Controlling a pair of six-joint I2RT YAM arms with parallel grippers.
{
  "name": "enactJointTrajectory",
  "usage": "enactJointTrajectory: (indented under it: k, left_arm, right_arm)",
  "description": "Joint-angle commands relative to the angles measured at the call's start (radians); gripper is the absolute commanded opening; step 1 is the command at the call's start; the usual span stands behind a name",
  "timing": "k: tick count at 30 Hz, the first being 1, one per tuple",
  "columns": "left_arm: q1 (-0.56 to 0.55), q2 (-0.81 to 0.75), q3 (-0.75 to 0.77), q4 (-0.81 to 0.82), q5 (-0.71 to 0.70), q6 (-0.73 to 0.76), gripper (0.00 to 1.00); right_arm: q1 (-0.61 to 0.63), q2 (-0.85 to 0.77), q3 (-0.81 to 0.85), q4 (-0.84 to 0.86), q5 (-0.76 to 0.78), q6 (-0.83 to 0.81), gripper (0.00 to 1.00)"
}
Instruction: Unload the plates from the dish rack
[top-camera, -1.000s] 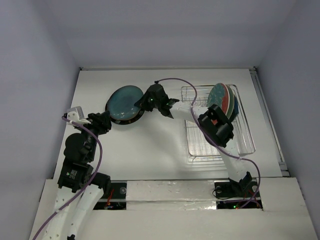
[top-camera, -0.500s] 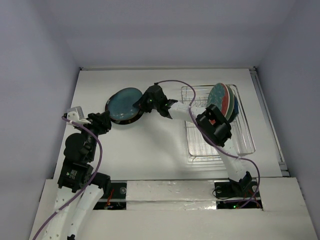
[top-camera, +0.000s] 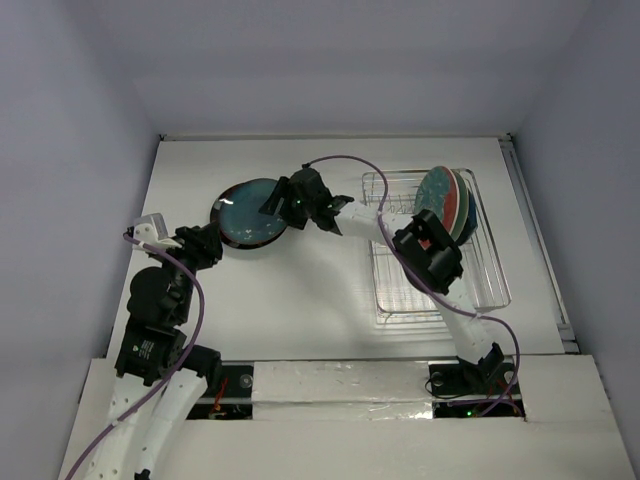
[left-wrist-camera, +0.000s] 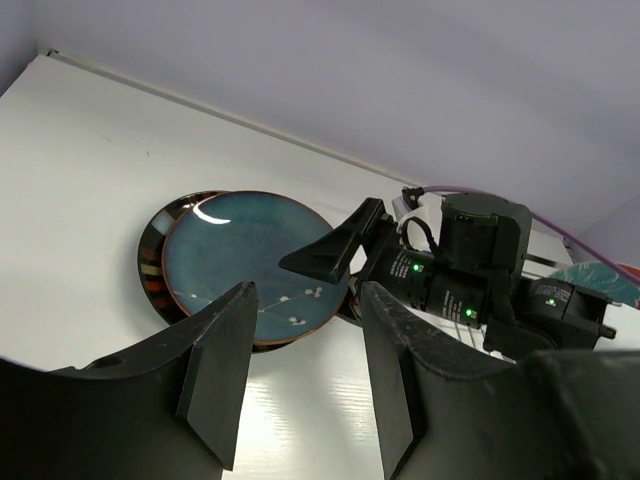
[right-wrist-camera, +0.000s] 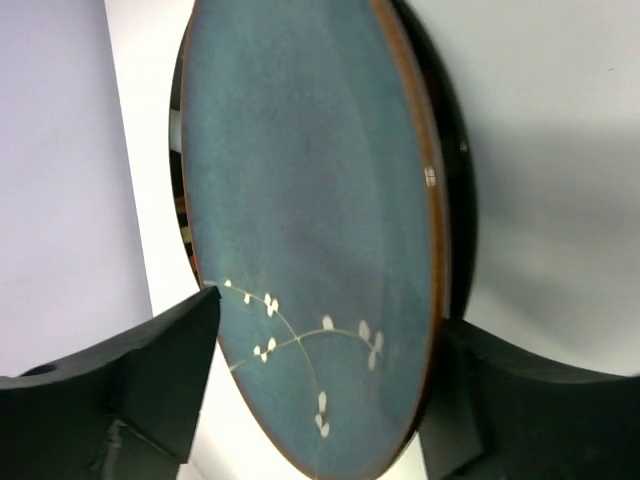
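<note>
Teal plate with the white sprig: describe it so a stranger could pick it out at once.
On the white table, left of the chrome dish rack, two plates lie stacked. It is the upper plate: teal, thin brown rim, white blossom sprig; the plate beneath is dark-rimmed, and the others stand on edge in the rack.

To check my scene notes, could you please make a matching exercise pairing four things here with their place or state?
Things:
1. teal sprig plate
2. remaining plates
3. left gripper
4. right gripper

Places or states:
A. open, nothing between its fingers
B. standing on edge at the dish rack's far end
C. lying on a dark plate on the table
D. open, a finger on each side of a plate's rim

Pairs: 1-C, 2-B, 3-A, 4-D
</note>
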Motion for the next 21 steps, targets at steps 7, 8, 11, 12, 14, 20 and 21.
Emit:
enactJointTrajectory:
  k: [7,8,11,12,14,20,21]
  left_arm:
    - [-0.002,-0.012,-0.009,0.029,0.003,-0.004,0.43]
    - [-0.002,-0.012,-0.009,0.031,0.003,-0.003,0.43]
    - [-0.002,-0.010,-0.009,0.031,0.003,-0.004,0.43]
    - [-0.002,-0.010,-0.009,0.031,0.003,-0.004,0.43]
    - [-0.002,-0.010,-0.009,0.031,0.003,-0.004,0.43]
    - [-0.002,-0.010,-0.009,0.032,0.003,-0.004,0.43]
    - [-0.002,-0.010,-0.007,0.031,0.003,-0.004,0.43]
  right_arm:
    - [0.013,-0.197,-0.066,-0.097,0.065,-0.202,0.84]
    - [0.013,-0.208,-0.072,-0.118,0.068,-0.231,0.84]
    - [0.013,-0.239,-0.100,-0.157,0.101,-0.274,0.84]
    - [0.013,-0.244,-0.108,-0.163,0.107,-0.281,0.83]
    - [0.013,-0.253,-0.123,-0.178,0.130,-0.298,0.80]
    - [0.013,-0.314,-0.167,-0.189,0.172,-0.351,0.41]
    - [0.013,-0.334,-0.190,-0.190,0.184,-0.362,0.19]
